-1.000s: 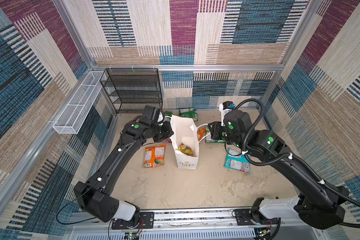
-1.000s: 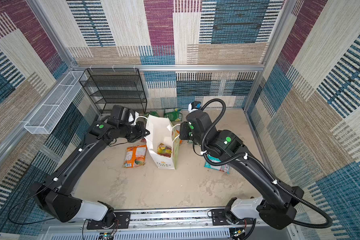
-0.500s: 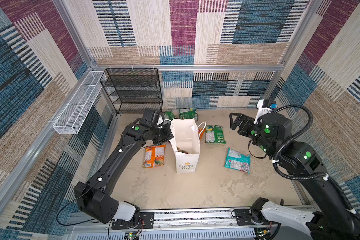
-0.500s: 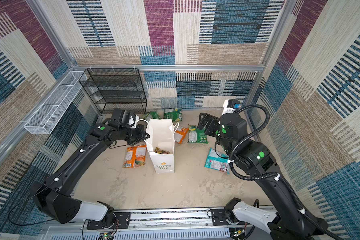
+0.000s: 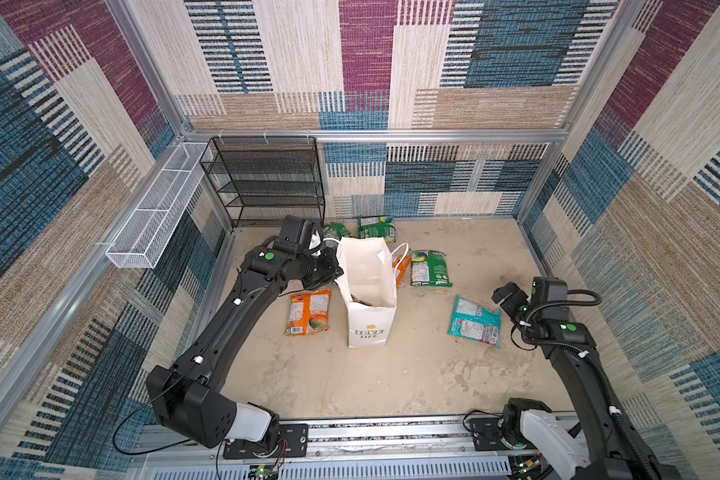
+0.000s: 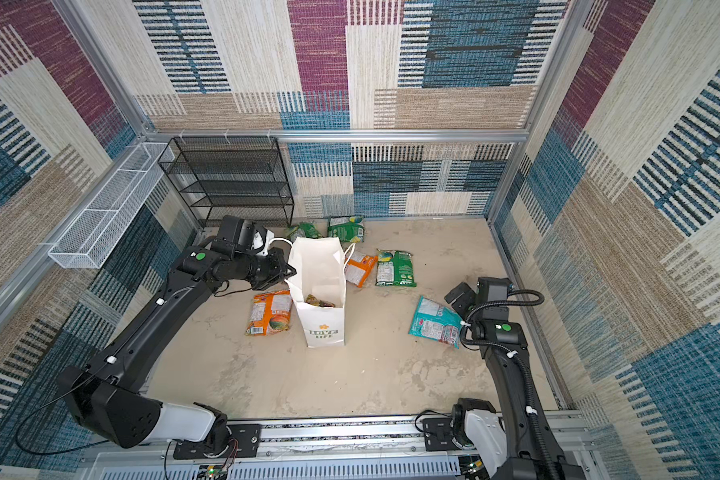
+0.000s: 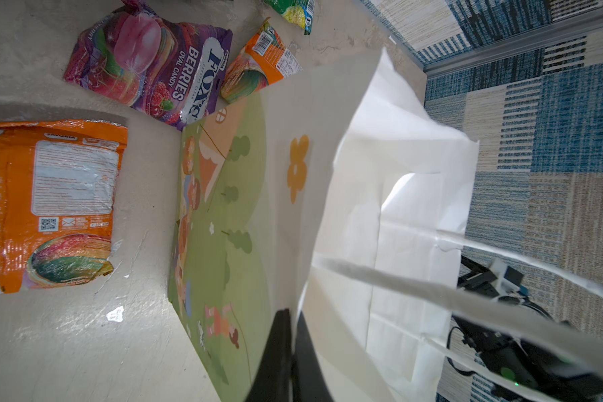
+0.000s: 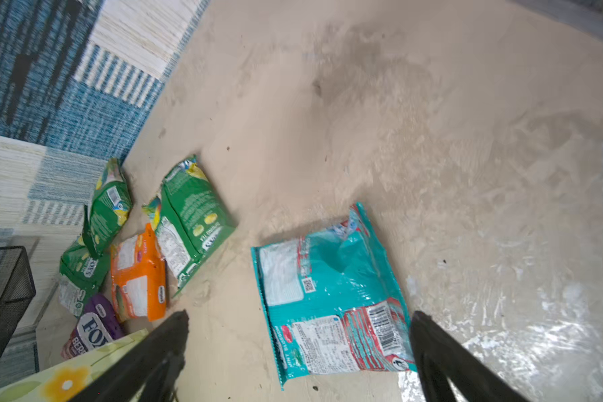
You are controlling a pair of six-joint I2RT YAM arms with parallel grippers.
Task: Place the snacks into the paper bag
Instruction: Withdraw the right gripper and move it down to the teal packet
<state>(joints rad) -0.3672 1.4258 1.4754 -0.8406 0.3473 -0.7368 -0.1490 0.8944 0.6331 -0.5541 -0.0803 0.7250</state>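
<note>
Two wrist views alone are showing the purple FOX'S packet [image 7: 147, 66]; left gripper [image 7: 292, 315] is pinching the paper bag [image 5: 366, 270], right gripper [image 8: 300, 316] is hanging spread.

Left gripper [image 7: 291, 314] pinched closed — right gripper [image 8: 300, 316] spread wide.

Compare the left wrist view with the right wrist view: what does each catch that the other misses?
Left wrist only: the left gripper shut on the rim of the paper bag, a white cord handle, and the large orange packet lying beside the bag.
Right wrist only: the right gripper open, its fingers framing the teal packet lying flat, plus the black mesh rack.
Both: the bag's printed side, the purple FOX'S packet and the small orange packet beside it.
</note>
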